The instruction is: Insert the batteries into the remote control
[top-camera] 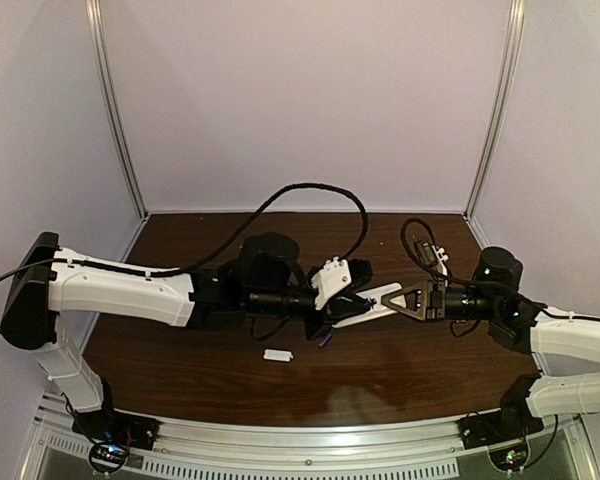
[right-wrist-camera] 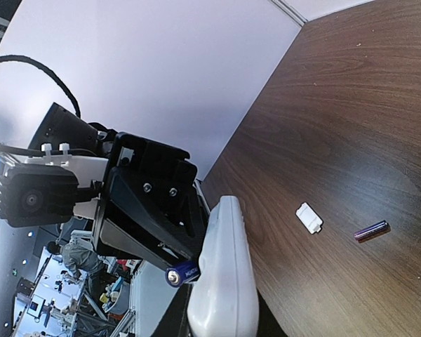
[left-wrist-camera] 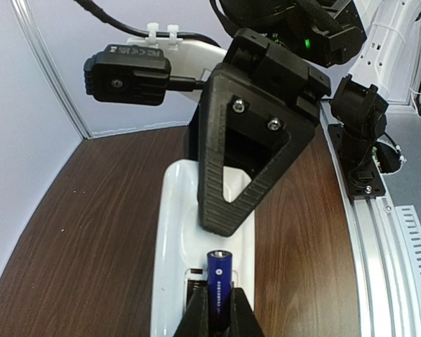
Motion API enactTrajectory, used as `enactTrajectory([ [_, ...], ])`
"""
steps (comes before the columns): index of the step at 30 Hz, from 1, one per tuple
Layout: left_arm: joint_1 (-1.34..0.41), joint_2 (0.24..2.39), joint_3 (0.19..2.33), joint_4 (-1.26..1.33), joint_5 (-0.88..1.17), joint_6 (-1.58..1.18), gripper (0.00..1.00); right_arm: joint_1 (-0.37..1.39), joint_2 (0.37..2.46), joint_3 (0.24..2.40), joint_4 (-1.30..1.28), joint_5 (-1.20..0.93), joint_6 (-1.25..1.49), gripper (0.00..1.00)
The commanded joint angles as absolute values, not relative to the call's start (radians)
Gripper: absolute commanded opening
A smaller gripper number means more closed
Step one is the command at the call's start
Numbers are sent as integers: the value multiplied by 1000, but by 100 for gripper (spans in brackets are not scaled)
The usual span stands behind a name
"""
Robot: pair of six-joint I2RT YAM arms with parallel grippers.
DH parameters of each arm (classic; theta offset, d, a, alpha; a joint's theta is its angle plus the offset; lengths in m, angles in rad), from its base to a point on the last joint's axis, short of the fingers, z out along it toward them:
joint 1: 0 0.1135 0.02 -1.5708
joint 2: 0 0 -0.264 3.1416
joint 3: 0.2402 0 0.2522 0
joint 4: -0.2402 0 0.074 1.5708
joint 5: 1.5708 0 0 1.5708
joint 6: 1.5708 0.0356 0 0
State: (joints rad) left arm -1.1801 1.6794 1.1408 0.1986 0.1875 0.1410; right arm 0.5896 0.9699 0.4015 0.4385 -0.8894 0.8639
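Note:
My right gripper is shut on the white remote control and holds it above the table, back side up. The battery compartment is uncovered. My left gripper is shut on a purple-blue battery. That battery lies lengthwise over the compartment, its metal tip pointing toward the right gripper's black ribbed finger. From the right wrist view, the held battery pokes out beside the remote control. A second battery lies on the table.
A small white cover piece lies on the dark wooden table, close to the loose battery; it also appears in the right wrist view. Pale walls surround the table. A metal rail runs along the near edge.

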Motion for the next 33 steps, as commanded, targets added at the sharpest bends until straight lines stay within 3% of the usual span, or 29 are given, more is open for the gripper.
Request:
enactTrajectory([
  [1,-1184,1691,1149,106,181,160,0,595,954,428,507,-907,867,0],
  [14,-1184,1696,1160,-8,178,160,3,595,946,442,477,-890,845,0],
  [24,-1182,1706,1175,-53,173,150,20,595,955,450,469,-892,838,0],
  [33,-1183,1704,1191,-62,164,142,24,595,961,451,447,-891,819,0],
])
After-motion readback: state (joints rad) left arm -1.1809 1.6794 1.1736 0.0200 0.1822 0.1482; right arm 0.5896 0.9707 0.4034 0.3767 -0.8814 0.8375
